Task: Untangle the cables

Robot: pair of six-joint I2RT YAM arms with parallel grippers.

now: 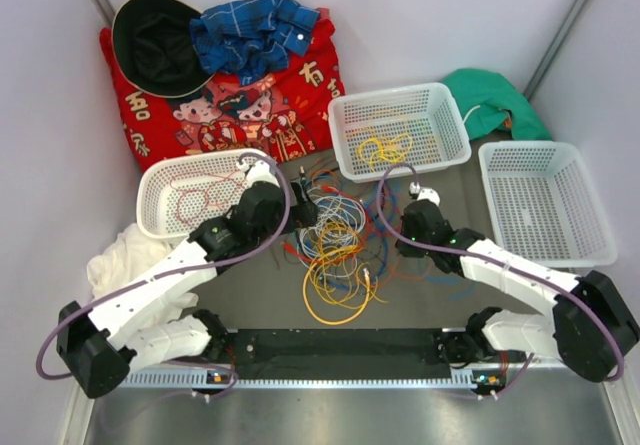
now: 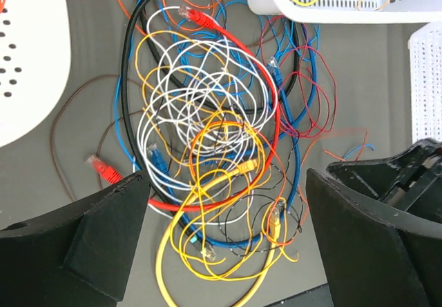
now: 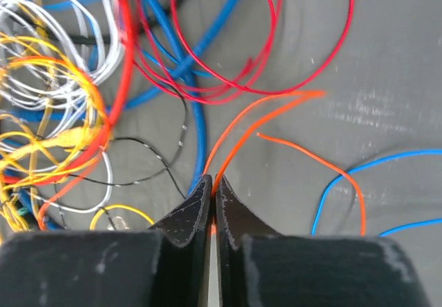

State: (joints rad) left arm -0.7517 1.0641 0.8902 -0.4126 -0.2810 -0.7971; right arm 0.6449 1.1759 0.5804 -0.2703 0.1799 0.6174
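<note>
A tangle of cables [image 1: 333, 235] in yellow, orange, red, blue, white and black lies mid-table; it fills the left wrist view [image 2: 214, 148]. My left gripper [image 2: 228, 238] is open, hovering over the tangle's yellow loops [image 2: 207, 252], empty. My right gripper [image 3: 214, 183] is shut on a thin orange wire [image 3: 259, 117] at the tangle's right edge [image 1: 410, 227]. Red [image 3: 228, 79] and blue [image 3: 197, 134] cables lie just beyond its tips.
A white basket [image 1: 345, 115] holds yellow wire [image 1: 385, 148]. A basket [image 1: 150, 210] at left holds a red wire; another basket [image 1: 600, 235] stands at right. Red printed cloth [image 1: 300, 95], a black hat [image 1: 155, 40], green cloth [image 1: 495, 95] and white cloth [image 1: 115, 260] lie around.
</note>
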